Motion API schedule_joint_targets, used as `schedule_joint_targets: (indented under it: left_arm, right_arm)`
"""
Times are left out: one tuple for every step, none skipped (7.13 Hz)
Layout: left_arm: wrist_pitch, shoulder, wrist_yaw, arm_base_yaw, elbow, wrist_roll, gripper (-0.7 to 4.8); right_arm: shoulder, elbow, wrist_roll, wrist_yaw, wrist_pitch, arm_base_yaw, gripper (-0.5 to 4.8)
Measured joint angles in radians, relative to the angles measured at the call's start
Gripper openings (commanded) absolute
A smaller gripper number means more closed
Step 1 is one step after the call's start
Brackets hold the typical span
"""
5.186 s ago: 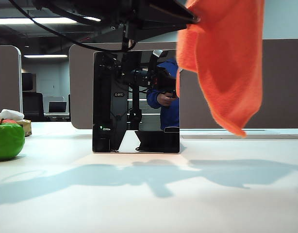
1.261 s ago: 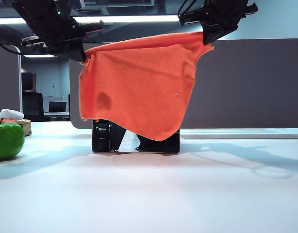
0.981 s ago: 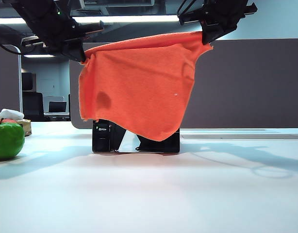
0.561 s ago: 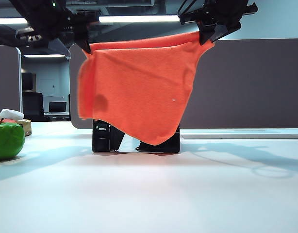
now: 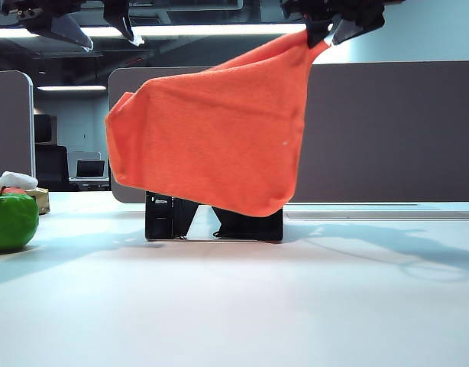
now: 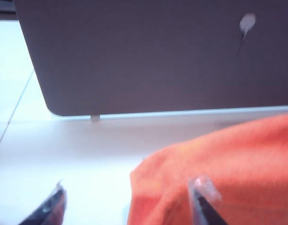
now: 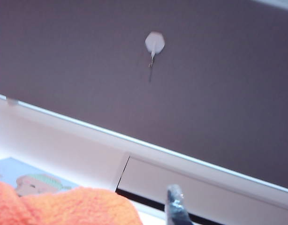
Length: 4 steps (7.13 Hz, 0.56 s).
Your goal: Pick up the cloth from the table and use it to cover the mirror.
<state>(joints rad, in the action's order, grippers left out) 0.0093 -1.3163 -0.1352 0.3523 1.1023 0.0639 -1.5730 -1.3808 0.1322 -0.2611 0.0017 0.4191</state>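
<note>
The orange cloth (image 5: pixel 211 138) hangs over the upright mirror (image 5: pixel 219 224); only the mirror's bottom strip and dark base show below it, standing on the white table (image 5: pixel 234 306). The cloth's left corner has slumped by the mirror's top left. Its right corner rises to my right gripper (image 5: pixel 331 30), whose fingers stand apart, the corner still clinging to one of them. My left gripper (image 5: pixel 101 29) is open, up and left of the cloth, not touching it. In the left wrist view that gripper (image 6: pixel 130 201) is wide open above the cloth (image 6: pixel 228 168). In the right wrist view the cloth (image 7: pixel 64 206) hides one finger of my right gripper (image 7: pixel 132 208).
A green apple (image 5: pixel 11 220) sits at the table's left edge with a small white rag (image 5: pixel 13 181) behind it. A grey partition panel (image 5: pixel 387 130) runs behind the mirror. A light blue picture card (image 7: pixel 26 180) lies past the cloth in the right wrist view.
My left gripper opened, let go of its corner and rose. That corner dropped and the cloth settled over the mirror. My right gripper's fingers have parted.
</note>
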Motion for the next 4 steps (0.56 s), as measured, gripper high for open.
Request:
schedule_joint_targets:
  left_arm:
    - [-0.036, 0.0, 0.001, 0.0, 0.0, -0.004, 3.45]
    - [-0.037, 0.0, 0.002, 0.0, 0.0, -0.004, 3.45]
    - [-0.043, 0.0, 0.002, 0.0, 0.0, -0.004, 3.45]
    - [-0.056, 0.0, 0.002, 0.0, 0.0, -0.004, 3.45]
  right_arm:
    - [0.017, 0.0, 0.002, 0.0, 0.028, 0.0, 4.46]
    - [0.017, 0.0, 0.009, -0.024, 0.032, 0.0, 4.46]
    - [0.017, 0.0, 0.028, -0.052, 0.034, 0.0, 4.46]
    - [0.017, 0.0, 0.063, -0.121, 0.021, -0.001, 4.47]
